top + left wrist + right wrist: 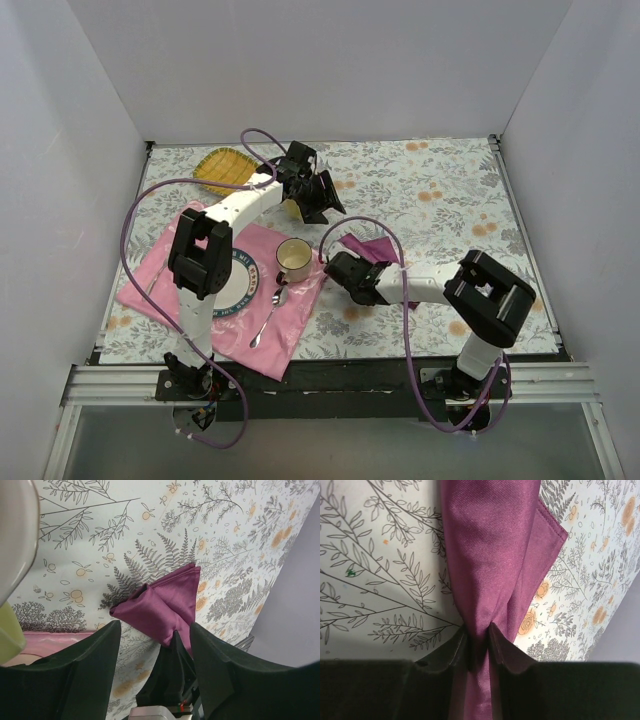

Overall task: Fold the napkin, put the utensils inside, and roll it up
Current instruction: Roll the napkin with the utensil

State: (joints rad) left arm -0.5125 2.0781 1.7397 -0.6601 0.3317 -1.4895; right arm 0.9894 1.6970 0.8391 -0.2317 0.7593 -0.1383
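Right gripper (479,645) clamps bunched napkin (490,555); fold it over rightward, left gripper (155,626) wide apart, empty.

Napkin (490,555) runs off R wrist cam's top edge; from above my R gripper (358,262) covers part; plate (240,288) half under L arm (205,260).

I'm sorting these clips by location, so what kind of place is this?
Probably a robotics lab cell staged as a dining table: plain white walls box in a floral tablecloth, with a pink placemat, plate and mug laid out.
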